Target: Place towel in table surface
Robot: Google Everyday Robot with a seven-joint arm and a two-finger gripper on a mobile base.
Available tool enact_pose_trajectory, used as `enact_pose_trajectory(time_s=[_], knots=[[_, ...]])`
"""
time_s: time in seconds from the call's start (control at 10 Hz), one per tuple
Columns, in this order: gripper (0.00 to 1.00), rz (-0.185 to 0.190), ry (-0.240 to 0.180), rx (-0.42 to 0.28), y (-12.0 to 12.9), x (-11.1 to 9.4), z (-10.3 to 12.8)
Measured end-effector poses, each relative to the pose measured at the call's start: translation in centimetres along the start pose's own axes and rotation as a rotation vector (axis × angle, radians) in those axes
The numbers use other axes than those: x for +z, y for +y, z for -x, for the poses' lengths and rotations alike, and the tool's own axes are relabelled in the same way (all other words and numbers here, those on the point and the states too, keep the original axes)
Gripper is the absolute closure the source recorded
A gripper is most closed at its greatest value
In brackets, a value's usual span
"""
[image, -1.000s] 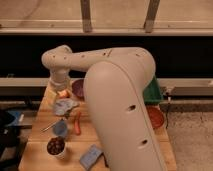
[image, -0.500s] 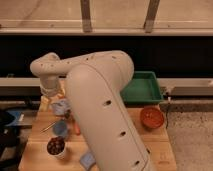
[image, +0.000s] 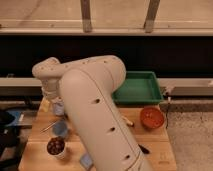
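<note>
A blue-grey towel [image: 86, 161] lies on the wooden table [image: 155, 145] near its front edge, partly hidden behind my arm. My large white arm fills the middle of the camera view and bends back to the left. My gripper [image: 56, 104] is at the table's far left, above the back corner and well away from the towel. A pale bluish patch shows at the gripper; I cannot tell what it is.
A blue cup [image: 60, 128] and a white cup of brown pieces [image: 56, 146] stand at the left. A green tray [image: 137, 87] sits at the back right and a red bowl [image: 151, 117] in front of it. A thin stick [image: 129, 121] lies mid-table.
My arm has swung to the left, uncovering the green tray and the red bowl. The gripper has moved towards the table's far left corner. The towel has stayed on the table.
</note>
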Motion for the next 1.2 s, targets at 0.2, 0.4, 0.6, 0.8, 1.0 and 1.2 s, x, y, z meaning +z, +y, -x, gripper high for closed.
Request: enact_pose_trajectory(time_s=[0.2,0.4,0.6,0.8,1.0,1.2], knots=[[0.2,0.048,-0.008,0.032,-1.5,1.0,-0.8],[0.2,0.081,-0.02,0.059,-2.6,1.3,-1.6],[0.2,0.118,-0.035,0.078,-3.4,1.8,-2.0],[0.2,0.166,-0.043,0.083,-3.4,2.8,-2.0],[0.2,0.207,-0.062,0.086,-3.5,3.3,-1.9],[0.2,0.248,-0.079,0.087,-3.3,4.1,-1.8]])
